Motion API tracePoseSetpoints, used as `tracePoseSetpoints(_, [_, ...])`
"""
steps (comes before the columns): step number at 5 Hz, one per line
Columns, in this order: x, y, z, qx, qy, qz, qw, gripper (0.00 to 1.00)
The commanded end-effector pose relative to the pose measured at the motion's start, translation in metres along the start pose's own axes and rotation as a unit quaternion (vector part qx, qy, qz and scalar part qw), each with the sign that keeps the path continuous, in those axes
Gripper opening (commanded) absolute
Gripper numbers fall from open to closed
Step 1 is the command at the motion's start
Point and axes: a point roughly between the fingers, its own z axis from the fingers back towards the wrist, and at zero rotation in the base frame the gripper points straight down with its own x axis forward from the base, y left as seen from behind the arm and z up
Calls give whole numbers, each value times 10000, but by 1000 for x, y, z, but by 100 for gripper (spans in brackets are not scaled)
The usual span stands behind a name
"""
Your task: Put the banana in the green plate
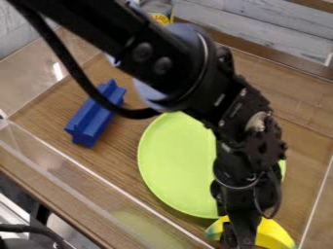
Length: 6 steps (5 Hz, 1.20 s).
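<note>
- Blue block (95, 112) lay off the plate's upper-left edge, well apart from the banana; not part of the job, likely just clutter.
- Green plate (182, 160) sat flat on the table (53, 83), bare, nothing on it yet.
- Gripper (242, 227) pointed straight down just past the plate's lower-right rim, fingers straddling the banana (270, 235). Looked like a grasp before the lift.
- Jaws narrow around the banana; can't tell if actually clamped, the arm hid the contact.
- Banana on the table, just outside the plate. Mostly hidden, so long axis unclear.
</note>
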Motion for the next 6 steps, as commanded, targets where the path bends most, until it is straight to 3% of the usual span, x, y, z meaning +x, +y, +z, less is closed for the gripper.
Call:
tracePoseSetpoints(1, [4, -12, -2, -85, -59, -280, 9996, 100])
tracePoseSetpoints(6, [8, -13, -3, -155, -109, -349, 9992, 100])
